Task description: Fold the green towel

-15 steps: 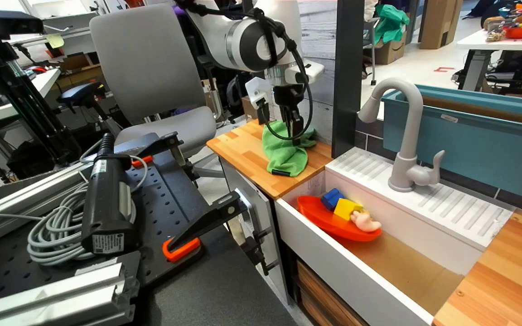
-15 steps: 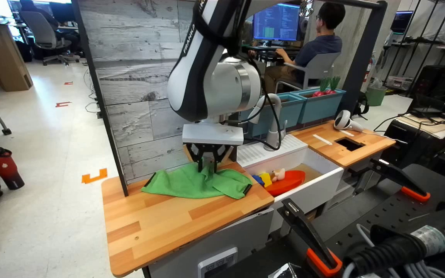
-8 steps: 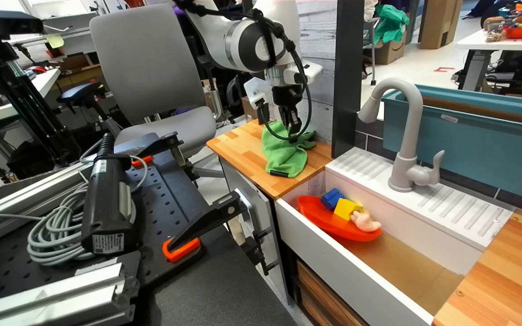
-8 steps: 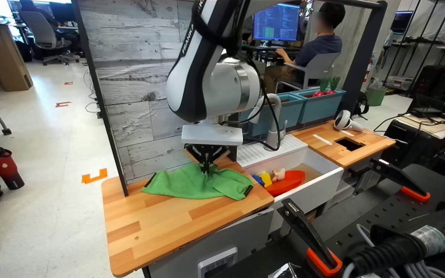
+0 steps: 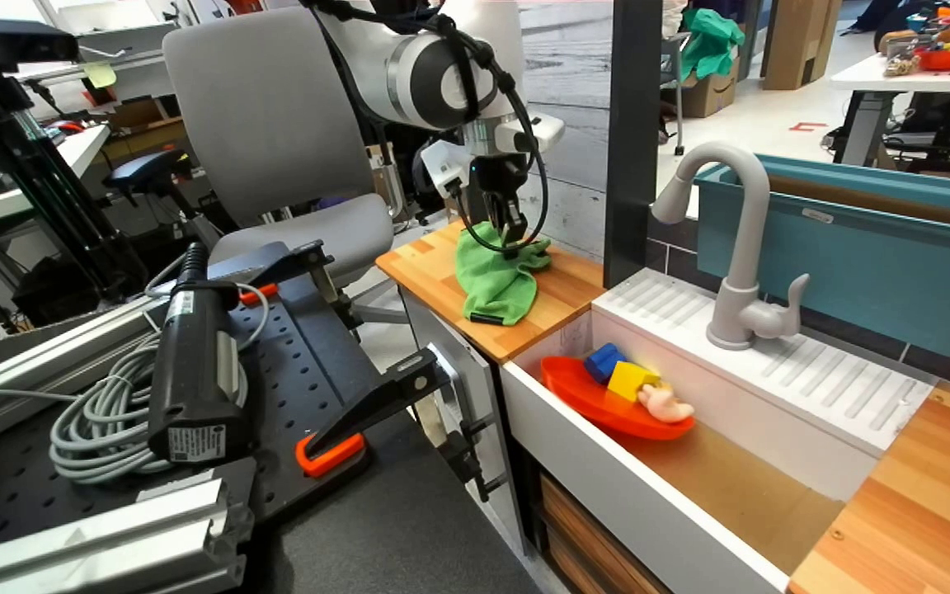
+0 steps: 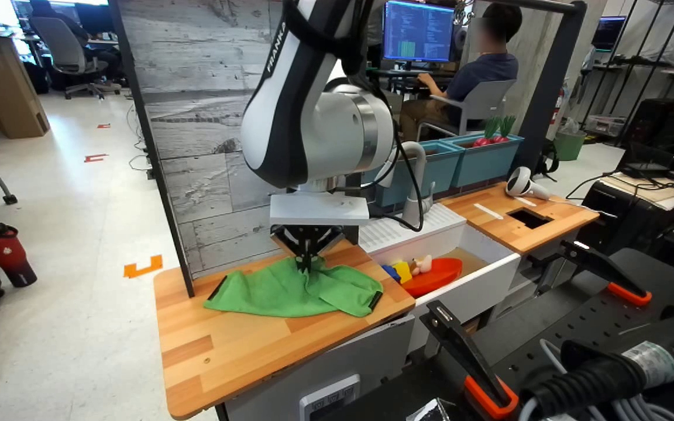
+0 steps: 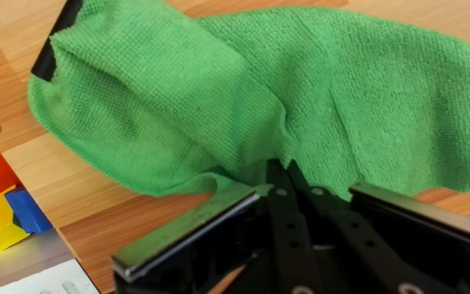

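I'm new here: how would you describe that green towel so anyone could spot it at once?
Find the grey plank wall, then the wooden worktop at its foot. The towel lies rumpled there, pinched about midway between its ends by the robot's hand. Unlike the red dish in the nearby sink, it is green cloth with a black strip at each end.

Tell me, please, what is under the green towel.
The green towel has the wooden countertop under it, showing around its edges in both exterior views. Whether anything else lies beneath cannot be seen, as the fabric covers that area.
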`<move>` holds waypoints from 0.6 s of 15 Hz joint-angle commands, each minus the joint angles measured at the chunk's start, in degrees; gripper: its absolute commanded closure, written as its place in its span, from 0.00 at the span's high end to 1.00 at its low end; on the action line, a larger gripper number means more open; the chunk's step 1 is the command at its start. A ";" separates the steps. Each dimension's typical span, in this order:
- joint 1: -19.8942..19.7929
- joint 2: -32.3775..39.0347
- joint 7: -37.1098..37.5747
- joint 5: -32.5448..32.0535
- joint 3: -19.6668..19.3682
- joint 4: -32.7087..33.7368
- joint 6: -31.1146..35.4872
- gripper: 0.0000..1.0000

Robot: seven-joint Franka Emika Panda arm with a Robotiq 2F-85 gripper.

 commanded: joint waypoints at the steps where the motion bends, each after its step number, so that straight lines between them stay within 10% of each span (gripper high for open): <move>1: 1.07 -6.82 -1.34 -0.26 1.37 -7.80 2.79 0.01; 9: 0.27 -14.11 -1.48 0.82 3.19 -11.82 3.39 0.01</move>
